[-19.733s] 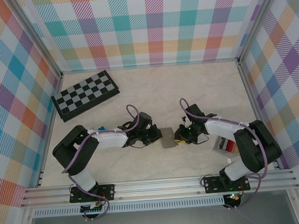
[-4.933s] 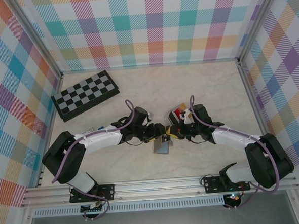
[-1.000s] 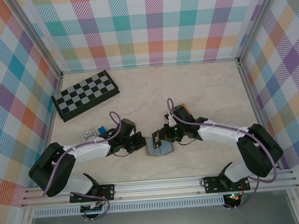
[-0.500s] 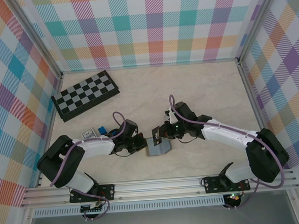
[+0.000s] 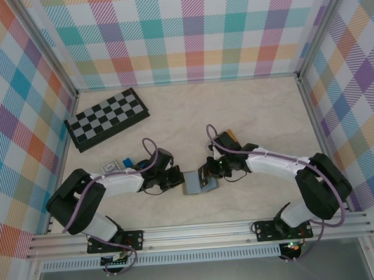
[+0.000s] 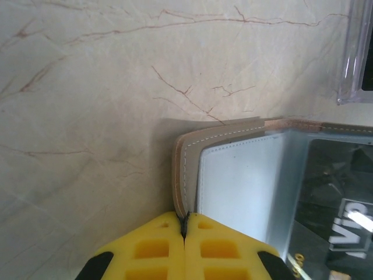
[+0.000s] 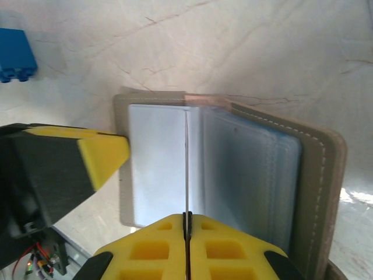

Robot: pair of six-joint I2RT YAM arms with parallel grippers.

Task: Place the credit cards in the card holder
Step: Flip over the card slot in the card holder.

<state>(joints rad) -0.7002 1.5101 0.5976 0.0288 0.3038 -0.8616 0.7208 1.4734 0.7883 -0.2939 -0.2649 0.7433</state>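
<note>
You've got the card holder (image 5: 199, 183) lying open on the tabletop (image 5: 249, 111), well apart from the chequered board (image 5: 107, 118), off to its near right. L gripper (image 6: 185, 219) is clamped on the holder's grey cover edge; R gripper (image 7: 186, 217) is pinched on a thin dark card. Blue block (image 7: 14, 55) sits on the board's near side

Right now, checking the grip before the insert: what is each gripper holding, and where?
Left gripper pinches the card holder by its cover's edge. Right gripper pinches what looks like a thin card, seen edge-on, by its near end.
</note>
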